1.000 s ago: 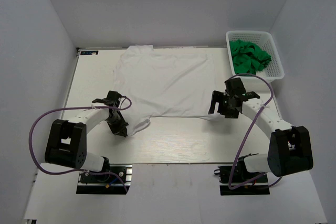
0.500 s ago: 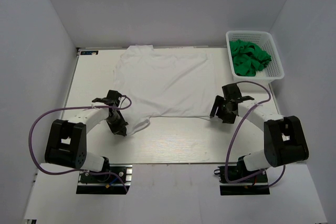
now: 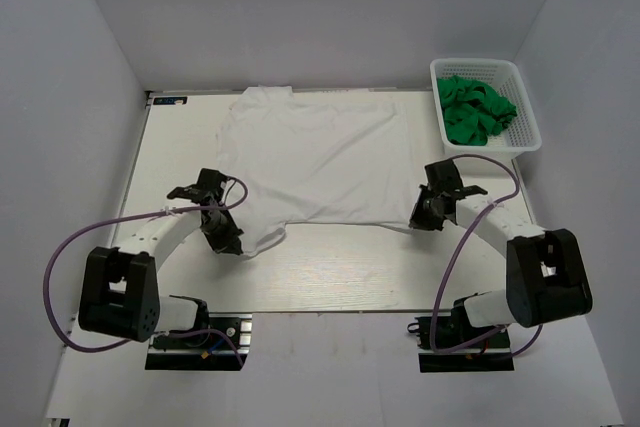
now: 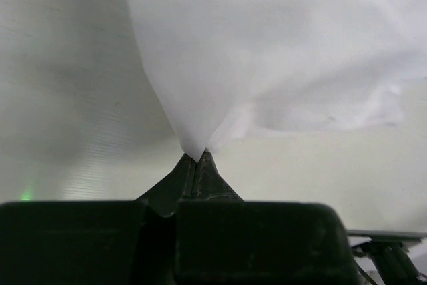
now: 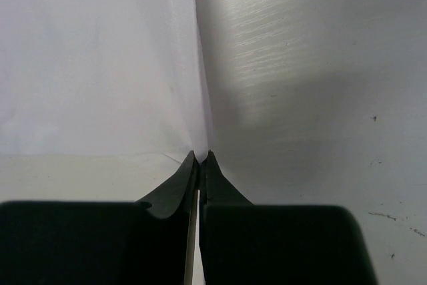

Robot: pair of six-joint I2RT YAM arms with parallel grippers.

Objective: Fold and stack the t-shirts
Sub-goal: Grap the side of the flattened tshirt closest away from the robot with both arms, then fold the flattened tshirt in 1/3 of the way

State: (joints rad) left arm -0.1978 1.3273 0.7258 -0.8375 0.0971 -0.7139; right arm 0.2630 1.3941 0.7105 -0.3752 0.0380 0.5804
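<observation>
A plain white t-shirt (image 3: 310, 157) lies spread flat across the middle of the table, collar toward the left side. My left gripper (image 3: 232, 245) is shut on its near left corner, and the cloth rises in a peak from the closed tips (image 4: 198, 158) toward the shirt (image 4: 280, 45). My right gripper (image 3: 418, 219) is at the near right corner. Its jaws (image 5: 202, 157) are pressed together on the shirt's edge (image 5: 100, 65). Bright green t-shirts (image 3: 478, 109) lie bunched in the basket.
A white plastic lattice basket (image 3: 531, 137) stands at the back right corner of the table. Grey walls close in the left, right and far sides. Bare tabletop (image 3: 330, 267) shows between the shirt's near edge and the arm bases.
My right gripper has moved in to the shirt's near right corner and gone from open to shut on it. The left gripper keeps its grip in about the same place.
</observation>
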